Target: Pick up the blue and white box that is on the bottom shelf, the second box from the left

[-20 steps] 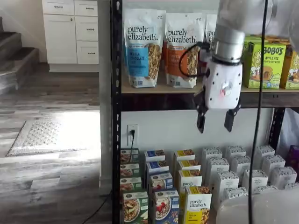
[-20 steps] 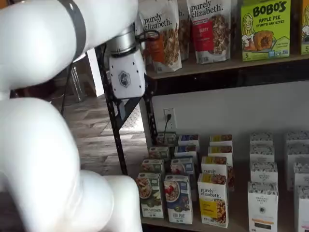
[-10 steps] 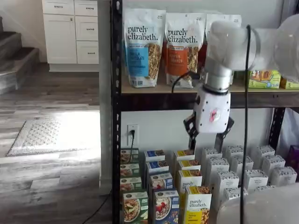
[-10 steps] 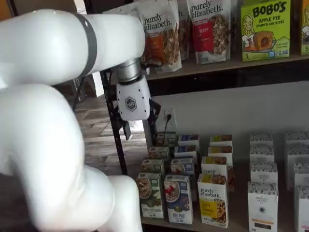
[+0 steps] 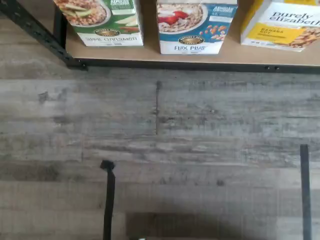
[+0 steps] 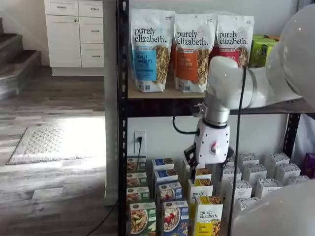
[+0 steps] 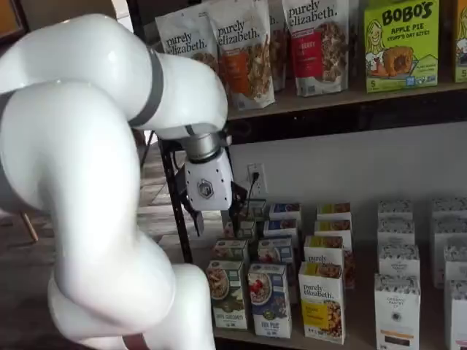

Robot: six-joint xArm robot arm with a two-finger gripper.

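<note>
The gripper (image 7: pixel 217 219) hangs in front of the rack, above the rows of boxes and touching none of them; its black fingers stand apart with nothing between them (the gap is clearer in this shelf view). The blue and white box (image 7: pixel 269 300) stands upright at the front edge of the bottom shelf (image 7: pixel 241 337), between a green box (image 7: pixel 227 294) and a yellow-and-white box (image 7: pixel 322 302). Only the wrist view shows the wooden floor (image 5: pixel 160 145) before the shelf, and the fingers appear there too.

blue and white box (image 5: pixel 196 25) top cropped
</note>
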